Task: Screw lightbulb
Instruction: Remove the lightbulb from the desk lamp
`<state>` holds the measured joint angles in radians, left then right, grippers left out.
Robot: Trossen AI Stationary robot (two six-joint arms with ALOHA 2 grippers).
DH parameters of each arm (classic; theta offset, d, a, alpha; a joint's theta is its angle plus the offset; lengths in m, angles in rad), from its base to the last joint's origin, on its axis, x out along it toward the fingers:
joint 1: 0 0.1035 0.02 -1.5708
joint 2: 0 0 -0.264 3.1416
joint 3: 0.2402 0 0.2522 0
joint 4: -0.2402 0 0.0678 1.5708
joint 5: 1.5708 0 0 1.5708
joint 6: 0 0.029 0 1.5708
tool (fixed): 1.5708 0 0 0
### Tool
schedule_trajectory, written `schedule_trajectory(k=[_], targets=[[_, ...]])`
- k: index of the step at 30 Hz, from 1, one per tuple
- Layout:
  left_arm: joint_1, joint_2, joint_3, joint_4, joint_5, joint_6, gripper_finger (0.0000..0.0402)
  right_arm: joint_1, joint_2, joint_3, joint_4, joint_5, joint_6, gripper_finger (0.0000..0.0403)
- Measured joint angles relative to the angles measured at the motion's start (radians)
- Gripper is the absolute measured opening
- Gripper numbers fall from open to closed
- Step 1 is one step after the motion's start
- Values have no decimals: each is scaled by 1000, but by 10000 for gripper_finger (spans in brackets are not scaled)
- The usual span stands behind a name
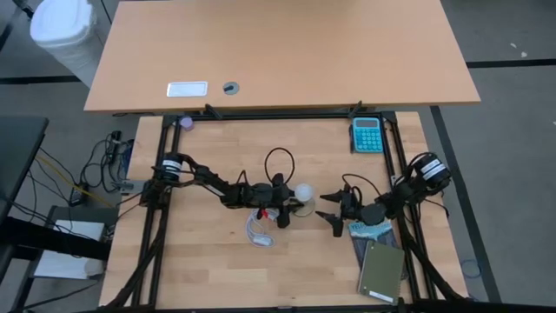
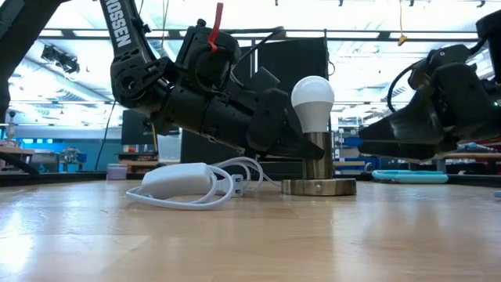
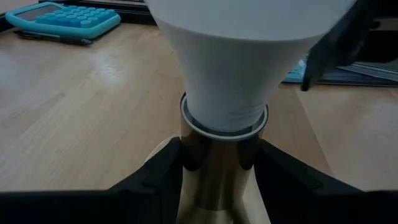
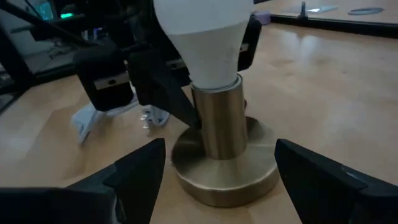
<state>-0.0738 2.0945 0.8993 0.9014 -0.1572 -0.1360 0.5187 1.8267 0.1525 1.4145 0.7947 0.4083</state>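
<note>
Low view: lightbulb (image 2: 312,100) upright in socket (image 2: 317,164); left gripper (image 3: 217,165) clamps socket.

Left arm (image 2: 125,39): white "OSSEN" lettering, partly cropped.

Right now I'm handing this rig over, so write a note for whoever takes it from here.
Left gripper: jaws shut on the metal socket tube, steadying it.
Right gripper: jaws open, close beside the socket base, holding nothing.
The lightbulb stands upright in the socket, mid-table; white cord lies beside it.
Done: bulb seated.
Left: whether it is fully screwed can't be seen; check, then release.
</note>
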Motion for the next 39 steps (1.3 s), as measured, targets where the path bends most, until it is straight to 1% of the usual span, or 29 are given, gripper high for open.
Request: schedule_trajectory(k=[5, 10, 13, 15, 19, 37, 39], targets=[[0, 0, 0, -1, 0, 0, 179, 35, 39, 51, 4, 30, 19, 304], [0, 0, 0, -3, 0, 0, 179, 74, 60, 105, -27, 133, 5, 304], [0, 0, 0, -4, 0, 0, 179, 83, 75, 130, -31, 182, -11, 304], [0, 0, 0, -5, 1, 1, 179, 83, 87, 143, -33, 197, -25, 304], [0, 0, 0, -5, 1, 0, 179, 76, 104, 149, -33, 204, -26, 304], [0, 0, 0, -4, -2, -3, 179, 53, 105, 149, -28, 208, -37, 304], [0, 0, 0, -4, -10, -3, 179, 53, 105, 156, -25, 222, -38, 304]])
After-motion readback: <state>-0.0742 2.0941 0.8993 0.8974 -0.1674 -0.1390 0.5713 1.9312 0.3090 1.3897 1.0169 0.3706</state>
